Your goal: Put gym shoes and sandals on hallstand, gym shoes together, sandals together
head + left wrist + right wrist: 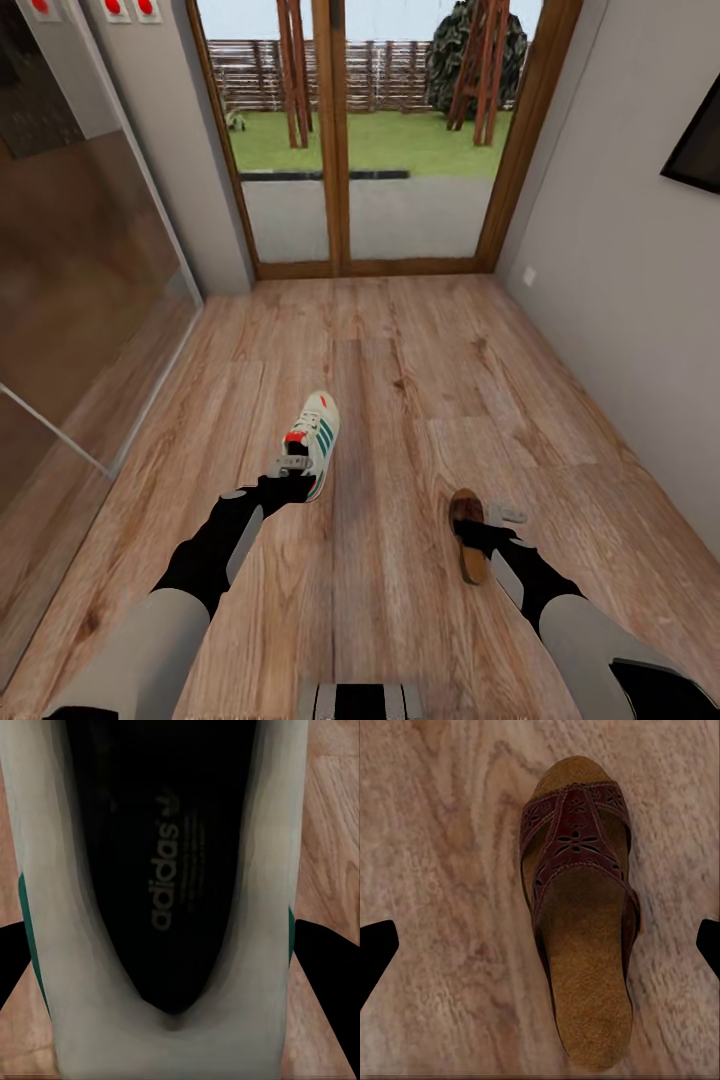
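Left gripper (296,468) clamps the gym shoe (313,441) at its heel, right gripper (487,530) spread wide above the sandal (581,915) lying flat on the corridor floor (420,400).

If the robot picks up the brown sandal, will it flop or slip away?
Probably not floppy: the sandal looks thick-soled and flat, so it should stay stiff. Its open back and cut-out strap suggest it is light. Lying flat on the floor, it seems unlikely to roll, though it might slide if nudged.
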You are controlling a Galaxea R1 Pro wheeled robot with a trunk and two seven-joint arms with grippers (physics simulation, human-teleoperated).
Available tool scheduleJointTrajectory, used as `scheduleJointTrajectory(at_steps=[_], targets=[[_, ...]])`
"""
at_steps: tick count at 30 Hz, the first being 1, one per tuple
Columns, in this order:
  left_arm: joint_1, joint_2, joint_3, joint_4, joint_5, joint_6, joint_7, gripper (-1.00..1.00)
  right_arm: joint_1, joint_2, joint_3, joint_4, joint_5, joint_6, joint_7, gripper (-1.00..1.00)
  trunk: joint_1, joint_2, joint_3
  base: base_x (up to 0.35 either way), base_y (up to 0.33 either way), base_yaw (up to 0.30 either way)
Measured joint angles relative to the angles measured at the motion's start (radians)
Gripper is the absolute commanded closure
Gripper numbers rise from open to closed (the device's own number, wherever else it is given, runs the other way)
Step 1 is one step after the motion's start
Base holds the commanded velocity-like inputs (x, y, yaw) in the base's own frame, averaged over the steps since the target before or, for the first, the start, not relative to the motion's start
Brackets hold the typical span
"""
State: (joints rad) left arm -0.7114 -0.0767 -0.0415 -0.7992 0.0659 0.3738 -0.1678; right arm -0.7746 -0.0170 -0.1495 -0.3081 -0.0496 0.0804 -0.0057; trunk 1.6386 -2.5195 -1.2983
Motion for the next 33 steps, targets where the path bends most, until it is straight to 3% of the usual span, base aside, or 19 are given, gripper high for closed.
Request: scheduleJointTrajectory(at_steps=[17,26,33], targets=[[0.0,0.0,0.0,0.0,0.0,0.0,0.0,1.0,0.0,0.0,0.0,-0.001,0.0,0.0,0.0,-1.0,0.008,-0.004,-0.094,0.0,0.0,-0.035],[0.0,0.0,0.0,0.0,0.001,0.0,0.0,1.0,0.0,0.0,0.0,-0.001,0.0,0.0,0.0,-1.0,0.008,-0.004,-0.1,0.0,0.0,-0.038],[0.0,0.0,-0.001,0.0,0.0,0.0,0.0,1.0,0.0,0.0,0.0,-0.001,0.0,0.0,0.0,-1.0,0.011,-0.006,-0.134,0.0,0.0,-0.001]])
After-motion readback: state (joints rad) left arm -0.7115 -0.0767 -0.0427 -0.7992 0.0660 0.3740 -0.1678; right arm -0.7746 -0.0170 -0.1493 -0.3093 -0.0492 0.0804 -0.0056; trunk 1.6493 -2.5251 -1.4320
